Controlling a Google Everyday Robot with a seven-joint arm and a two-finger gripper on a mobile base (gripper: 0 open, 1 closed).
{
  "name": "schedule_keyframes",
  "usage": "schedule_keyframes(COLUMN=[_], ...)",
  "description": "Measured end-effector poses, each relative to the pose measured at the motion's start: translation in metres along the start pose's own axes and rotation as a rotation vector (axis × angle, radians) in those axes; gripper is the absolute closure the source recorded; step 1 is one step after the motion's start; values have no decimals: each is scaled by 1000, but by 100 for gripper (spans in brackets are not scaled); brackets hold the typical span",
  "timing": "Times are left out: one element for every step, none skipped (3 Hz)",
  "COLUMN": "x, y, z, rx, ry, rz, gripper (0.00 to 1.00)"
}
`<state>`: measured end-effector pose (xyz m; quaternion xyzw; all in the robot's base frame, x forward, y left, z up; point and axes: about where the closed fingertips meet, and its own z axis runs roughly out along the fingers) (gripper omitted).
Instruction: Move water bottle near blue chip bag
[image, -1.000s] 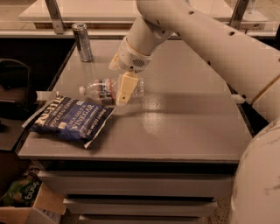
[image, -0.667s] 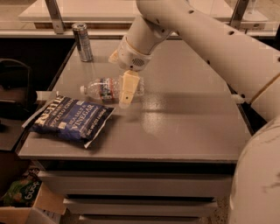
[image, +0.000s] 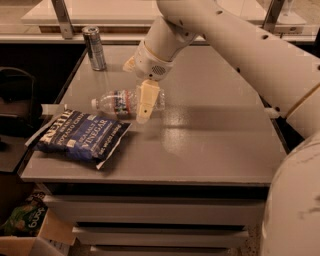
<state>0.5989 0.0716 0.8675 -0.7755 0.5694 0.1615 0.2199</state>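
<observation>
Water bottle (image: 117, 103) lies on its side on the table (image: 215, 140), its long axis running left to right, white cap pointing left. My gripper (image: 145, 102) sits over its right-hand half, set squarely across that axis. My jaws are open, not clamped on the body; they merely stand around it. The blue chip bag (image: 82, 134) lies flat just in front and to the left of the bottle, its near corner close under the bottle's middle and seemingly not touching. I judge the two near enough already; any further nudge would go front-left.
</observation>
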Motion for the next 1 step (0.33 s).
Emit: schedule_keyframes(x=[-2], y=[1], z=[-6], rx=[-6], ry=[-16], rz=[-19], gripper=[0])
